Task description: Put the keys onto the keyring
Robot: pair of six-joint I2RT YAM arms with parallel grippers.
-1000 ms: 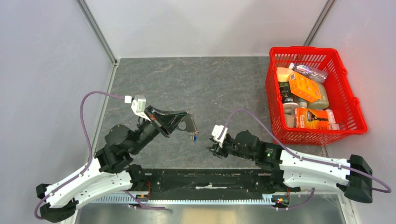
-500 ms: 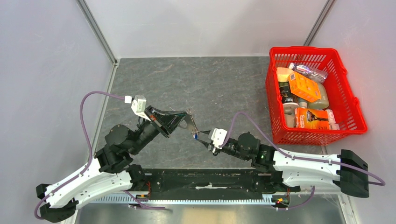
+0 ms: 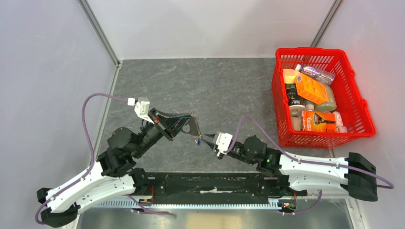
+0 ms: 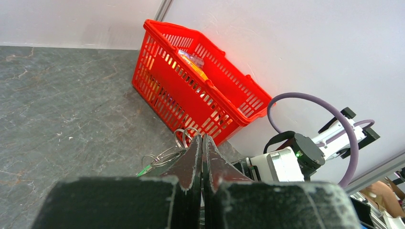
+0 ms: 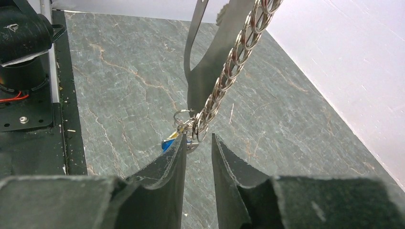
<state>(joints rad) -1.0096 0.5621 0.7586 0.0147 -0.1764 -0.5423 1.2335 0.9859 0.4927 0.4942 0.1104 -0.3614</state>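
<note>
L jaws clamp keyring; red basket holds assorted pkgs.

– The overhead view is bright and even. The light falls from above and is diffuse, so the grey marbled tabletop carries only faint, soft shadows beside the white robot arms.

– The red plastic mesh basket is heavily saturated there, and in the left wrist view its rim almost glows.

– In the right wrist view the silver metal keyring throws small hard glints off its twisted chain. The white wall on the right is washed out.

– Both wrist views go soft at the bottom. The black padded fingers of the right gripper blur near the lens, and so do those of the left gripper.
</note>
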